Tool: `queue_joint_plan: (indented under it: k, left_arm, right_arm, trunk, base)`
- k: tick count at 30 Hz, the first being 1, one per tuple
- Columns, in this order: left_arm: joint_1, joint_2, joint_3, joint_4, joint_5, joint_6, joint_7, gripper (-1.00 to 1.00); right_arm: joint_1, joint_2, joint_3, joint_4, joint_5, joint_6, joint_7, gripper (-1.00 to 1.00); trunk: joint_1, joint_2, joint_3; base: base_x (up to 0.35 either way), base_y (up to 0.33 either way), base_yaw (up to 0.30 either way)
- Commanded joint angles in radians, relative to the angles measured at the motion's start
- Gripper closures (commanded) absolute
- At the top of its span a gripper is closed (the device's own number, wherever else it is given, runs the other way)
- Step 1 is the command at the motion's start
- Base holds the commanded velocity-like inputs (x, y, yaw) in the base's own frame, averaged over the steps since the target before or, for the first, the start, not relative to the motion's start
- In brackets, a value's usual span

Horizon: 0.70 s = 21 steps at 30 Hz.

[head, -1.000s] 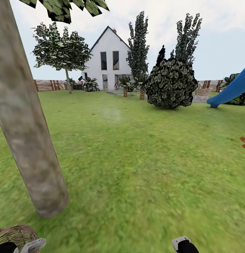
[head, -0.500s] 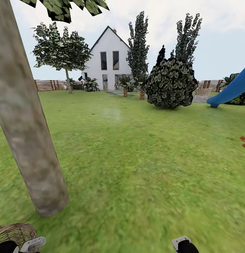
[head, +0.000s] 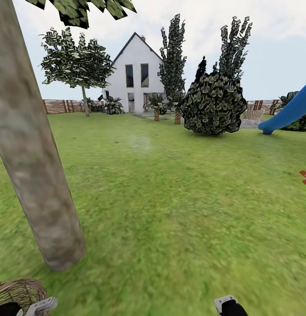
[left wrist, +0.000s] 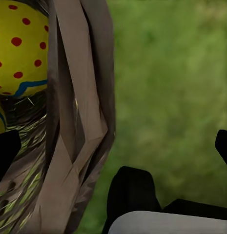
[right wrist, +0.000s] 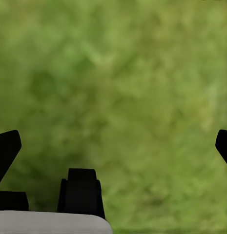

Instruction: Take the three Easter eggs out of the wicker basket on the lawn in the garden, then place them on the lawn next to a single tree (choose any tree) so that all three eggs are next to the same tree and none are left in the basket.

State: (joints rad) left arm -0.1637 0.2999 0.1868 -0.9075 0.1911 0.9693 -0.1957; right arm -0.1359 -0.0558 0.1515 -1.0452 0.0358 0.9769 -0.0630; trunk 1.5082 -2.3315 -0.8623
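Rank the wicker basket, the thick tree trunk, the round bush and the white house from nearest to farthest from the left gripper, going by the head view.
1. wicker basket, beside the left gripper
2. tree trunk, just ahead
3. round bush, mid-lawn, right
4. white house, far back

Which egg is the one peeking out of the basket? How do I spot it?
Find the thick grey trunk of the tree; the wicker basket sits by its foot. The Easter egg inside is yellow with red dots and a blue wavy line.

The thick tree trunk point(head: 36, 175) blocks the near left, with the wicker basket point(head: 19, 293) just nearer than its foot. Open lawn point(head: 179, 206) stretches right and far toward a round bush point(head: 213, 104).
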Motion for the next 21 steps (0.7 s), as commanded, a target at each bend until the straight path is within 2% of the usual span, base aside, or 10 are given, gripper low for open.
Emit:
queue_joint_plan:
  k: [1, 15, 21]
  left_arm:
    - [0.000, 0.000, 0.002, -0.001, 0.000, 0.005, -0.004, -1.00]
    - [0.000, -0.001, 0.002, -0.001, -0.002, 0.005, -0.004, -1.00]
    - [0.000, -0.014, 0.000, -0.001, -0.005, 0.005, -0.001, -1.00]
  right_arm:
    - [-0.001, -0.001, 0.002, 0.010, 0.006, 0.004, -0.001, -1.00]
    - [-0.001, -0.002, -0.001, 0.019, 0.001, 0.003, -0.001, -1.00]
    - [-0.001, -0.002, 0.000, 0.019, 0.002, 0.002, -0.001, -1.00]
  trunk:
    - [0.000, 0.000, -0.001]
    - [0.000, 0.000, -0.001]
    - [-0.023, 0.042, 0.018]
  base:
    - [0.000, 0.000, 0.000]
    - [0.000, 0.000, 0.000]
    - [0.000, 0.000, 0.000]
